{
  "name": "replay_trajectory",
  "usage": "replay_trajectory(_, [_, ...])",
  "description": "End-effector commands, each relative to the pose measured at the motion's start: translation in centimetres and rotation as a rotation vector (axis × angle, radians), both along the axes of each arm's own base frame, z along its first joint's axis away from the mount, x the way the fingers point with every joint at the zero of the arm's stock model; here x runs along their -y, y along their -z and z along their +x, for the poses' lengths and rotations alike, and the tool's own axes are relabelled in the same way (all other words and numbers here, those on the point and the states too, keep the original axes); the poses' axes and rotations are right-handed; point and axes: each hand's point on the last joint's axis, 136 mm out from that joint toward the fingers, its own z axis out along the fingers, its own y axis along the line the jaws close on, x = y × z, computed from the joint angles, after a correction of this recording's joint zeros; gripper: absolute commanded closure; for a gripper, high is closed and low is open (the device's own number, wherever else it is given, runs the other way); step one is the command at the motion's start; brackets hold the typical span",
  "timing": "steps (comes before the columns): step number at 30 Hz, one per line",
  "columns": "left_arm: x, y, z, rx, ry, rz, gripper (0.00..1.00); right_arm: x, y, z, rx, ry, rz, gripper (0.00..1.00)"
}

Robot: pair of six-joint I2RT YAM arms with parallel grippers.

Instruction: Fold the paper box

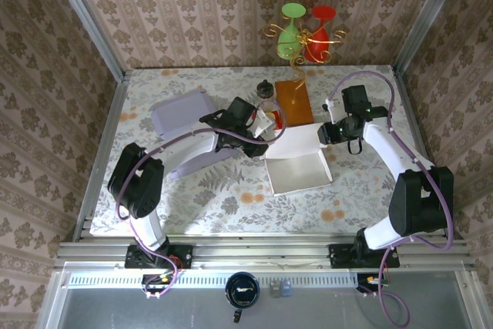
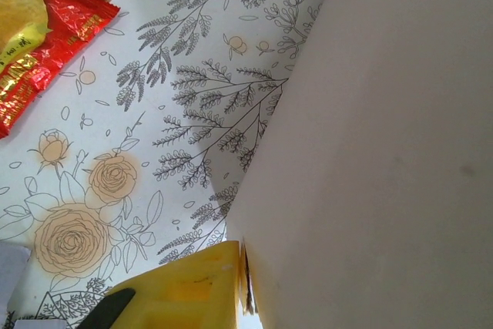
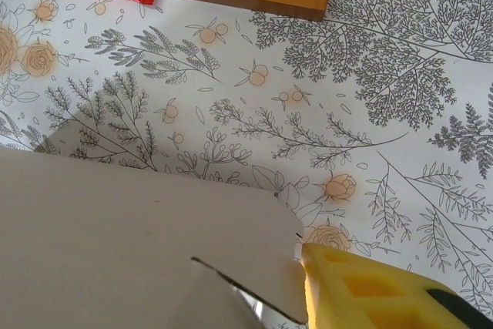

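Top external view: paper box (image 1: 299, 171) at table (image 1: 192, 190) centre. My left end effector (image 1: 262, 131) meets its 10 o'clock wall, right end effector (image 1: 324, 135) its 2 o'clock wall, likely bracing both for folding; I cannot tell whether either has clamped.

This is a robot test cell in a lab, dressed up to look like a home. Two arms, the left arm (image 1: 185, 152) and the right arm (image 1: 393, 152), are bolted to a metal rail (image 1: 262, 250) at the near edge of the bench (image 1: 192, 194), with purple cables (image 1: 368, 73) looping along them. The walls (image 1: 231, 13) are flat panels of patterned wallpaper held between bare metal posts (image 1: 87, 17). A flowered cloth (image 1: 154, 90) covers the bench, and a gold wire ornament (image 1: 304, 36) with a green and a red glass stands at the back — homely props inside a rig.
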Motion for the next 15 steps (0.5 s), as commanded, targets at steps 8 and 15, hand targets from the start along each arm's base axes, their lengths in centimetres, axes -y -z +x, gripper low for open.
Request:
replay_trajectory(8, [0.56,-0.39,0.38,0.019,-0.021,0.028,0.9,-1.15,-0.45,0.83,0.026,-0.025,0.012,0.74])
replay_trajectory(15, [0.36,-0.87,0.97,0.057,-0.064,0.062,0.96,-0.98,-0.8,0.97,0.053,-0.016,0.001,0.86])
